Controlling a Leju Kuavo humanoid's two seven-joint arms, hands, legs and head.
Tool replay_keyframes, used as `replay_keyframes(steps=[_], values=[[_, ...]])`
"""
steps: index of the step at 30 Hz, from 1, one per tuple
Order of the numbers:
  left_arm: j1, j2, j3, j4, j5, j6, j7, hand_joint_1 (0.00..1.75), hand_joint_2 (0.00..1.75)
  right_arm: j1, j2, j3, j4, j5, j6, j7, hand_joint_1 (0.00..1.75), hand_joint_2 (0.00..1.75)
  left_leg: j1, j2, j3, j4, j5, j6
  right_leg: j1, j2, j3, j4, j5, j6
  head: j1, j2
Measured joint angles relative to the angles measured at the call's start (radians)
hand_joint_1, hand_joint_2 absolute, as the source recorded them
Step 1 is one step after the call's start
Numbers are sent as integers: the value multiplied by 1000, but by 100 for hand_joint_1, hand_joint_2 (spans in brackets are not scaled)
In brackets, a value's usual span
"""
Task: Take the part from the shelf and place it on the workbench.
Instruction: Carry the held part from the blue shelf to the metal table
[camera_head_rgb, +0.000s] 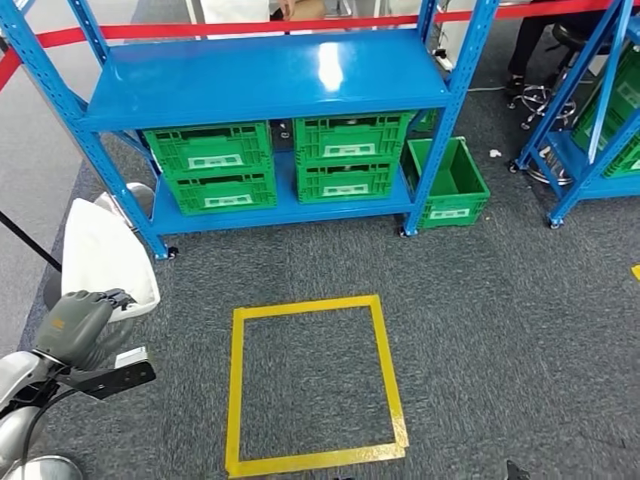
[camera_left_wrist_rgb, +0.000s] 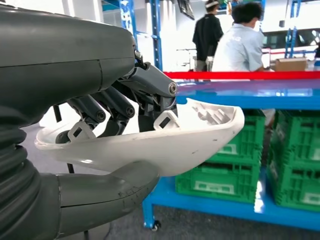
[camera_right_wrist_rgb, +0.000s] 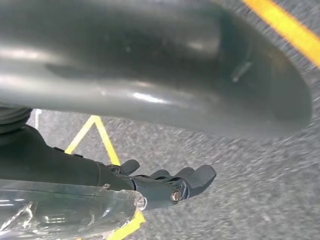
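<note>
The left hand (camera_head_rgb: 79, 325) gripped the white part (camera_head_rgb: 102, 255), so the part was already off the shelf (camera_head_rgb: 264, 80) and in the air at the robot's left side, low and just in front of the blue rack's left leg. In the left wrist view the part (camera_left_wrist_rgb: 158, 145) lay as a long, shallow shell: the thumb pressed along its underside and the dark fingers (camera_left_wrist_rgb: 113, 102) curled over its upper rim, so the grip sat near one end and the long axis ran out ahead of the hand toward the shelf. The far tip hung free, close to the shelf edge.

The right hand (camera_right_wrist_rgb: 177, 182) hung low over the carpet near the yellow tape square (camera_head_rgb: 313, 385), its fingers slightly curled and close together, holding nothing. It stood well apart from the part, so the left arm alone carried it.

No bench could be seen, so which way the part had to travel could not be told. The green crates (camera_head_rgb: 215, 165) sat under the shelf; what they held was too dim to make out. Two people stood beyond the red barrier.
</note>
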Motion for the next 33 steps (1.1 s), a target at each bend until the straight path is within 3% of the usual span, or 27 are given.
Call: replay_keyframes(steps=[1, 2, 4, 5, 7, 8, 11, 12, 13, 14, 15, 17, 19, 24, 29, 33], values=[[0, 1, -1, 0, 0, 0, 0, 175, 175, 0, 0, 0, 0, 0, 0, 2, 0, 0, 0, 0, -13, 3, 10, -5, -1, 1, 48, -56, 15, 0, 0, 0], [-1, 2, -2, 0, 0, 0, 0, 175, 175, -1, 0, 0, 0, 0, 1, 3, 0, 0, -1, 0, -22, 6, 17, -10, -2, 2, 110, -139, 2, -2, 0, 0], [-5, 7, -1, 0, 0, 0, -1, 175, 175, -5, 1, 0, 0, 1, 3, 3, 0, 0, -4, -1, -32, 11, 33, -20, -1, 5, 206, -288, -63, -14, -1, 0], [-7, 10, -1, 0, 0, 0, -1, 175, 175, -6, 1, 0, 0, 2, 4, 0, 0, 0, -4, -1, -35, 13, 40, -24, 1, 6, 223, -323, -80, -23, -1, 0], [-7, 13, -3, 0, 0, 0, -1, 175, 175, -5, 1, 0, 0, 3, 5, -8, 0, 0, -2, -1, -44, 19, 39, -33, 0, 5, 216, -328, -78, -40, -3, 0], [-5, 14, -4, 0, 0, 1, -1, 175, 175, -2, 1, 0, 0, 4, 5, -12, 0, 0, -1, -1, -55, 41, 15, -37, 0, 4, 210, -327, -72, -48, -4, 0], [-1, 18, -6, 0, 0, 2, -1, 175, 175, 0, 0, 0, 0, 6, 5, -16, 0, 0, 0, -1, -127, 223, -108, -46, 2, 1, 189, -326, -51, -64, -8, 0], [0, 18, -6, 0, 0, 2, -1, 175, 175, 1, 0, 0, 0, 7, 5, -17, 0, 0, 0, -1, -149, 284, -131, -46, 4, 0, 182, -325, -46, -65, -8, 0], [2, 18, -7, 0, 0, 2, -1, 175, 175, 2, 0, 0, 0, 7, 5, -19, 0, 0, 0, -1, -155, 315, -134, -45, 6, 0, 175, -324, -42, -65, -8, 0], [5, 18, -7, 0, 0, 3, -1, 175, 175, 3, 0, 0, 0, 7, 5, -23, 0, 0, -1, -1, -143, 309, -118, -43, 7, 1, 170, -323, -39, -65, -8, 0], [7, 19, -7, 0, 0, 3, -1, 175, 175, 4, 0, 0, 0, 7, 7, -28, 0, 0, -1, -1, -112, 267, -90, -38, 9, 1, 167, -322, -37, -65, -8, 0], [9, 21, -5, -1, 0, 4, -1, 175, 175, 5, 0, 0, 0, 5, 13, -39, 0, 0, -4, -1, -25, 135, -40, -28, 12, 2, 164, -319, -35, -62, -8, 0], [11, 24, -3, -2, 0, 6, -1, 175, 175, 4, 0, 0, 0, 4, 21, -46, 0, 0, -7, -1, 24, 51, -26, -21, 16, 2, 160, -315, -32, -55, -7, 0], [25, 27, 0, -3, 0, 8, -1, 175, 175, 5, -3, 0, 0, 2, 26, -50, 0, 0, -7, -4, 32, 13, -35, -22, 20, 0, 144, -315, -24, -68, -5, 0], [28, 27, 0, -3, 0, 8, -1, 175, 175, 5, -6, 0, 0, 3, 29, -50, 0, 0, -10, -4, 25, 13, -27, -9, 17, 1, 143, -327, -10, -44, -4, 0], [29, 27, 0, -3, -1, 8, -1, 175, 175, 5, -6, 0, 0, 12, 31, -48, 0, 0, -13, -4, 17, 13, -19, -4, 12, 1, 137, -327, -1, -35, -5, 0]])
